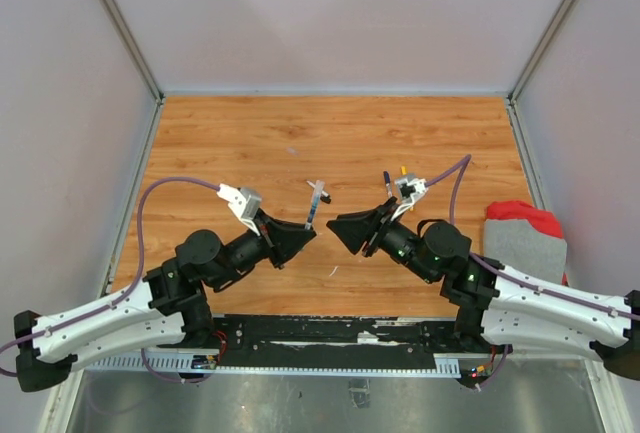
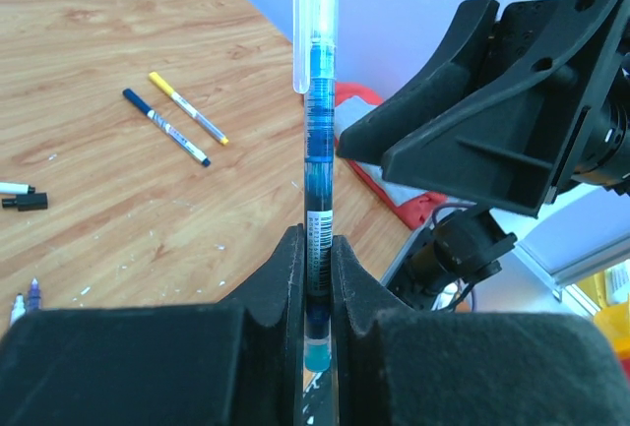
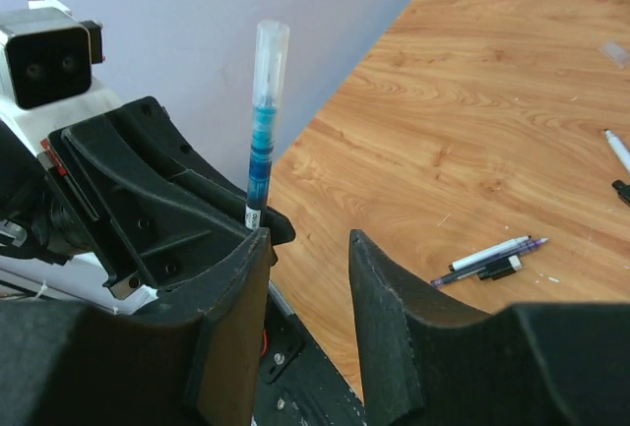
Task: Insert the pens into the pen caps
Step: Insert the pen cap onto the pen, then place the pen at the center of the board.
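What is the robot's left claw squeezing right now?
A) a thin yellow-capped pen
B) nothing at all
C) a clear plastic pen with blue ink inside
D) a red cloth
C: in the left wrist view the left gripper is shut on the clear plastic pen with blue ink, which stands upright in its grip.

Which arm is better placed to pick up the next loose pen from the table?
Right. The right pincer is open and empty, while the left pincer is shut on the blue-ink pen. The yellow pen and dark blue pen lie on the right arm's side of the table.
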### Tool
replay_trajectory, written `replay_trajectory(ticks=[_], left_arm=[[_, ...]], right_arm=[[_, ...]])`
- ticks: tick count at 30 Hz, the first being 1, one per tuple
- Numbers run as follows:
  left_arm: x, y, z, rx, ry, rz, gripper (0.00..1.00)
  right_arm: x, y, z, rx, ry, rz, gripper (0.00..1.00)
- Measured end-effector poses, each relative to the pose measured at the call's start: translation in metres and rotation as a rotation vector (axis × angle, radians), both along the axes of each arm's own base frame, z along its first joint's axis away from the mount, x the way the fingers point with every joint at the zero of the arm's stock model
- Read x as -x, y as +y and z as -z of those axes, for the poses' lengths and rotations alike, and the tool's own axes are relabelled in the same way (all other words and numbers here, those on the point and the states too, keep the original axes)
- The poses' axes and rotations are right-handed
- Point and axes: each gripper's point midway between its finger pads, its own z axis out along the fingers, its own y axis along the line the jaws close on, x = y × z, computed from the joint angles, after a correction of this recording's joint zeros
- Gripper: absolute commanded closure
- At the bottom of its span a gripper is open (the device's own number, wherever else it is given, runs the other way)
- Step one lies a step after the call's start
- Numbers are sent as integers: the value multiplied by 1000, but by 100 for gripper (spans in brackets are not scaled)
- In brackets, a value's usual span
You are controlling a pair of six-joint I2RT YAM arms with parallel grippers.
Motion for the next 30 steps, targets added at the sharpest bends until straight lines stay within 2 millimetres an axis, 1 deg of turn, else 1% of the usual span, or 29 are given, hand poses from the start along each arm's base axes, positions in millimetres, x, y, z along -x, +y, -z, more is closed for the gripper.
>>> replay_trajectory(ticks=[4,7,13,19,22,30], left_arm=[[-1,-2,1,-3,1,-2,100],[-2,-2,1,-2,-1,-4,100],[-3,-2,-1,4,-7,-7,99],[-3,-1,-3,8,-11,-12,100],[-2,0,-5,16,-15,-11,100],[0,0,-7,20,-18,-1,100]], right_arm=[[1,14,7,19,6,-37,51],[3,24,9,17,9,-66,51],[5,38,10,-9,25,-105,60],[5,44,5,-55,45,-111,64],[4,46,2,-76,49,-111,70],[2,51,0,-84,57,-109,71]])
